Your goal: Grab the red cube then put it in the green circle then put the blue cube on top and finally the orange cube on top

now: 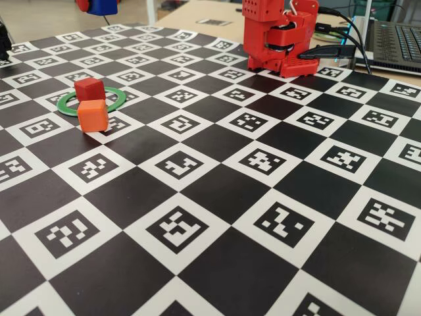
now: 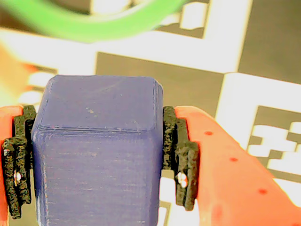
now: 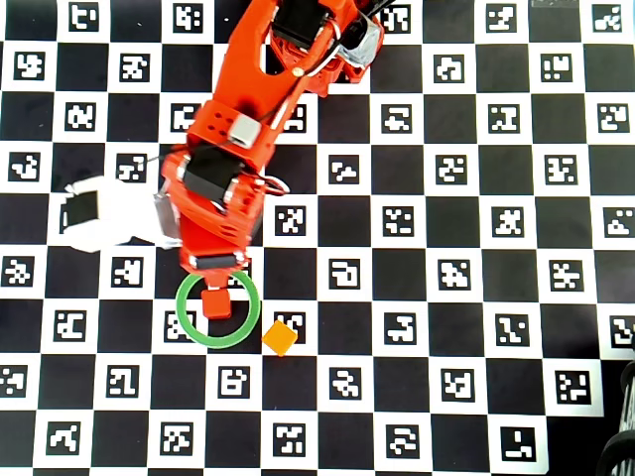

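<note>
The red cube [image 1: 89, 89] sits inside the green circle [image 1: 66, 105], toward its far edge; it also shows in the overhead view [image 3: 215, 302] within the ring [image 3: 189, 327]. The orange cube [image 1: 93, 115] rests on the board just in front of the ring, overlapping its near rim in the fixed view, and lies outside the ring to the lower right in the overhead view [image 3: 280, 338]. My gripper [image 2: 99, 160] is shut on the blue cube [image 2: 96, 150], held in the air above the ring [image 2: 94, 26]. In the fixed view the held blue cube [image 1: 103, 6] shows at the top edge.
The board is a black-and-white checkerboard of markers [image 1: 217, 191]. The arm's red base [image 1: 279, 39] stands at the back, with cables and a laptop [image 1: 395, 39] to its right. A white object [image 3: 99, 213] lies left of the arm in the overhead view.
</note>
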